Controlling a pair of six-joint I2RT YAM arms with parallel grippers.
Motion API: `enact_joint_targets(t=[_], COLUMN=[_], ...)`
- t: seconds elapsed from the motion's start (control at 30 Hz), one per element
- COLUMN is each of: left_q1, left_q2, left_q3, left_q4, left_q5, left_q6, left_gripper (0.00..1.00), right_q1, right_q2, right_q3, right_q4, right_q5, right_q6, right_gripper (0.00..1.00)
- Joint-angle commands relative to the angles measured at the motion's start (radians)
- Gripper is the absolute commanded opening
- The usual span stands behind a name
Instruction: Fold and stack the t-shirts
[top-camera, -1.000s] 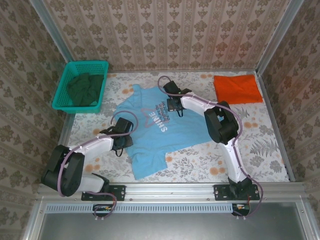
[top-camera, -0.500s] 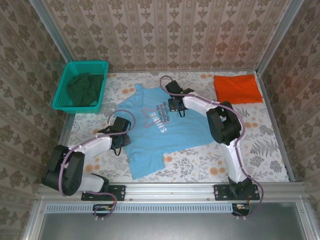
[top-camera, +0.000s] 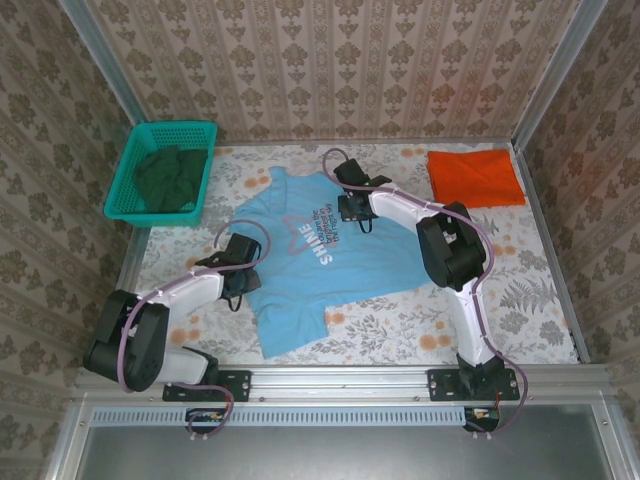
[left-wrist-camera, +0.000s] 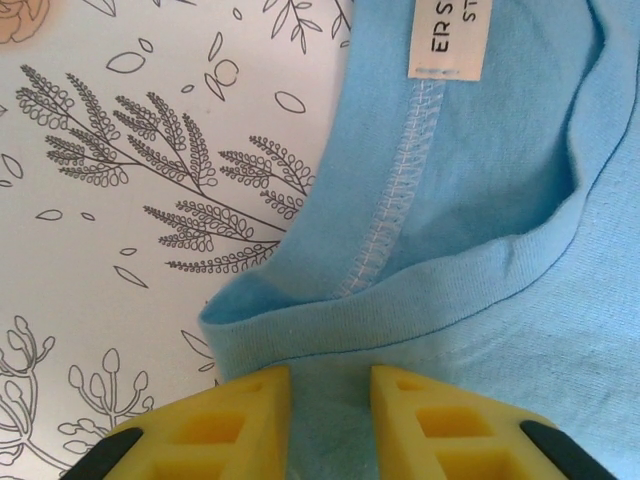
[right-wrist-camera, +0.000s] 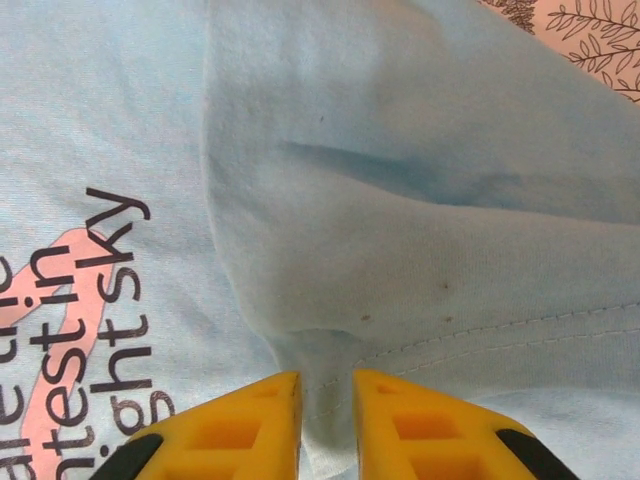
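Blue tee (top-camera: 320, 250): lying spread mid table; soft, light, prob. sagging when lifted.
Orange tee (top-camera: 476, 177): sitting folded, far-right corner.
L gripper (left-wrist-camera: 330, 385): part open at the collar.
R gripper (right-wrist-camera: 327, 385): part open over a stitched fold near the lettering.
Best hold: gripping seams/edges.

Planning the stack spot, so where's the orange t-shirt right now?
In the top view, the orange t-shirt lies folded at the table's far right corner, apart from the light-blue t-shirt spread mid-table.
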Motion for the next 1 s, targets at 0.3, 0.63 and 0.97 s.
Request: enact_joint_targets(t=[0.3, 0.63, 0.97], left_q1=[0.007, 0.006, 0.007], left_q2=[-0.012, -0.012, -0.012], left_q3=[-0.026, -0.03, -0.032], left_q4=[-0.004, 0.002, 0.006], left_q5=[-0.009, -0.007, -0.006], left_q6=[-0.011, -0.009, -0.008], left_gripper=[0.31, 0.31, 0.31], right_q1=[-0.006, -0.005, -0.005], right_q2=[-0.008, 0.014, 0.035], right_q3=[-0.006, 0.005, 0.024], right_q4=[-0.007, -0.03, -0.061], right_q5=[-0.02, 0.001, 0.018], right_q6=[0.022, 0.015, 0.008], right_gripper=[0.26, 0.25, 0.24])
